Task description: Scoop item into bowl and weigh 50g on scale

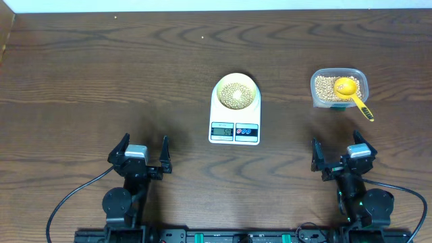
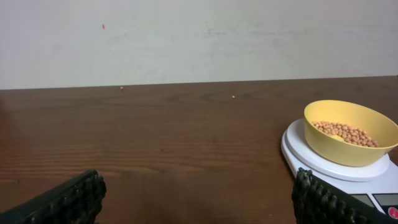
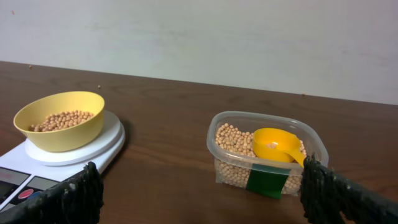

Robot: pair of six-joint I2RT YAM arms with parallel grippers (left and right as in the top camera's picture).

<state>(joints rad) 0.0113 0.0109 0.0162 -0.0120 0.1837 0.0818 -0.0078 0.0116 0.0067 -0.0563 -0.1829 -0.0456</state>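
Both pincers were seen at the near edge of the desk [image 1: 101, 67], well apart from everything on it. The left pincer [image 1: 146, 139] was spread to its full width and nothing was held in it; the right pincer [image 1: 335, 138] was likewise spread wide and empty.

The pale-yellow bowl [image 3: 65, 135] was found set on the platform of the white kitchen scale [image 1: 217, 116], near the middle of the desk. A shallow layer of tan beans [image 3: 62, 119] was carried in it. To the right, and apart from the scale, a clear plastic tub [image 3: 249, 115] was seen, with the rest of the beans [image 3: 233, 140] kept inside. The yellow scoop [image 3: 277, 144] was laid in the tub on top of them, its handle hung out over the near right corner.

Digits were shown on the scale's display [image 1: 221, 131], but they were too small to be read with certainty.

The scooping step was judged to be largely done, and the weighing check to be the step in hand. If the reading were found short of the target, the scoop's handle would need to be taken by the right pincer, and only a few beans tipped into the bowl at a time, so that the weight would not be overshot. If the target were met, nothing further would be called for.
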